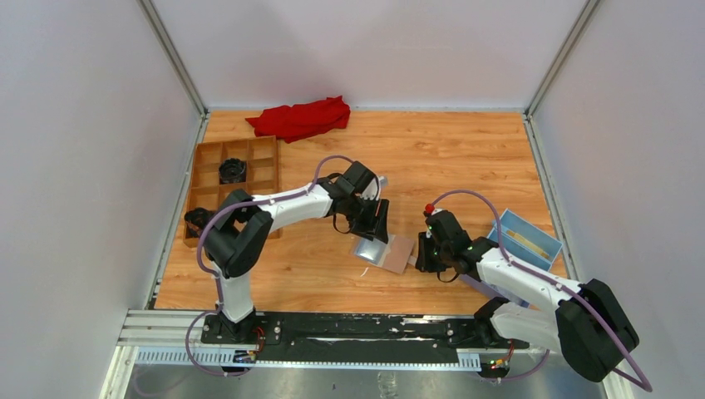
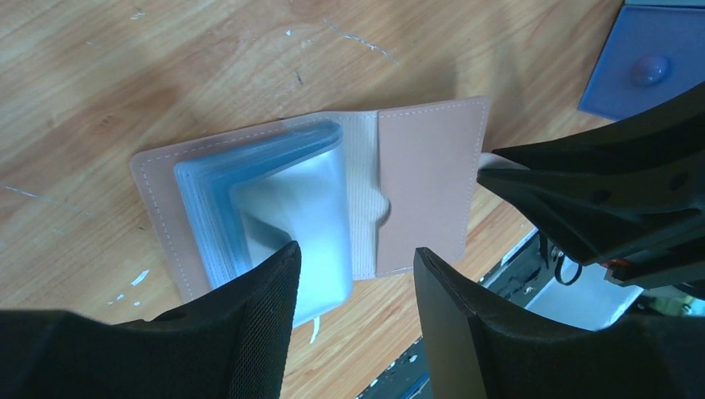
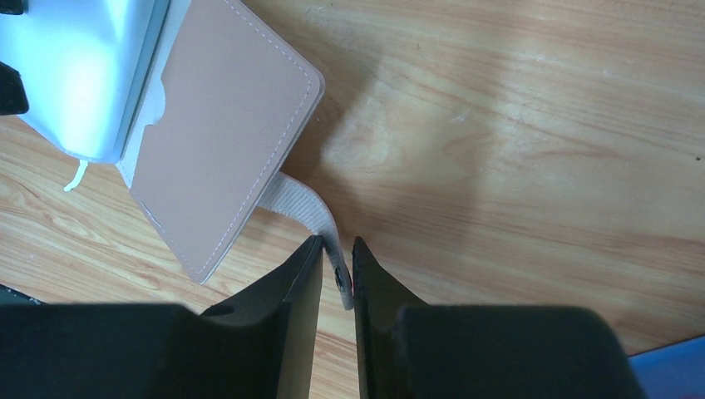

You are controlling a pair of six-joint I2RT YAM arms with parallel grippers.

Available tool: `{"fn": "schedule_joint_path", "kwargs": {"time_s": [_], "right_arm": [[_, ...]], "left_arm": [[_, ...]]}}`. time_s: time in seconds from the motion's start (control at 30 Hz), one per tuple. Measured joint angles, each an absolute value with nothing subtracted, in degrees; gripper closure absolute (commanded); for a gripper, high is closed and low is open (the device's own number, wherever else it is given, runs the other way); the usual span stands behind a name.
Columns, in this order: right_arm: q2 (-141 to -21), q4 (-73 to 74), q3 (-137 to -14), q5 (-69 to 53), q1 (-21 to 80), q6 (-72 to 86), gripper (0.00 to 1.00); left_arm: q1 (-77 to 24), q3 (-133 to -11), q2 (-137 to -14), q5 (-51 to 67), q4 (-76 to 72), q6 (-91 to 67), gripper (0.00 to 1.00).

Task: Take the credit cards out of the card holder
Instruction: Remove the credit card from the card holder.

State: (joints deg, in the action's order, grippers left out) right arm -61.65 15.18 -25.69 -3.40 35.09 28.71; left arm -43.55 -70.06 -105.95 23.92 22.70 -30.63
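Card holder (image 2: 428, 183) lies open, mid-frame. L gripper (image 2: 356, 253) approx half open, straddling clear sleeves (image 2: 291, 199), not clamped. R gripper (image 3: 337, 243) pinched near-closed on strap (image 3: 303, 204), lower centre.

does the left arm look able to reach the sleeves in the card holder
Probably yes: the card holder lies open, sleeves exposed under the open left fingers, while the right fingers pinch its strap.

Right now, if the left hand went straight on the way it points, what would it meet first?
Most likely the clear plastic sleeves of the open card holder. The left hand points down at them with its fingers apart. Depth is unclear, so one finger may be touching them.
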Motion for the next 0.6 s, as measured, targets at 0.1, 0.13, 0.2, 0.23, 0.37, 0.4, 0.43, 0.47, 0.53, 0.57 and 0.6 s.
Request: {"fn": "schedule_joint_path", "kwargs": {"time_s": [0.1, 0.13, 0.2, 0.23, 0.37, 0.4, 0.43, 0.47, 0.53, 0.57, 0.6], "right_arm": [[-61.6, 15.1, -25.7, -3.4, 35.1, 28.7, 0.76], [-61.6, 15.1, -25.7, -3.4, 35.1, 28.7, 0.76], [-61.7, 15.1, -25.7, -3.4, 35.1, 28.7, 0.76], [-61.7, 15.0, -25.7, -3.4, 35.1, 28.7, 0.76], [-61.9, 15.0, -25.7, -3.4, 35.1, 28.7, 0.76], [-62.0, 15.0, -25.7, -3.4, 35.1, 28.7, 0.76], [-62.2, 15.0, -25.7, -3.4, 35.1, 28.7, 0.76], [-62.3, 15.0, -25.7, -3.5, 35.1, 28.7, 0.76], [-62.3, 15.0, -25.7, -3.5, 35.1, 28.7, 0.76], [-62.3, 14.9, -25.7, -3.5, 35.1, 28.7, 0.76], [-62.3, 14.9, -25.7, -3.5, 35.1, 28.7, 0.76]], "left_arm": [[-43.6, -70.1, -106.1, 23.9, 22.7, -30.7, 0.42], [-43.7, -70.3, -106.1, 22.7, 23.3, -30.5, 0.42], [-43.9, -71.3, -106.1, 18.9, 25.9, -30.1, 0.42], [-43.9, -71.8, -106.1, 17.2, 27.0, -29.8, 0.42], [-43.9, -72.9, -106.1, 12.4, 29.4, -28.9, 0.41], [-43.9, -72.9, -106.1, 11.8, 30.0, -28.8, 0.41], [-43.9, -72.9, -106.1, 11.3, 30.5, -28.7, 0.41], [-43.9, -72.9, -106.1, 11.2, 30.7, -28.7, 0.41], [-43.9, -72.8, -106.1, 11.3, 30.8, -28.7, 0.42], [-43.9, -72.8, -106.1, 11.4, 30.8, -28.7, 0.42], [-43.9, -72.8, -106.1, 11.7, 30.7, -28.7, 0.42]]}}
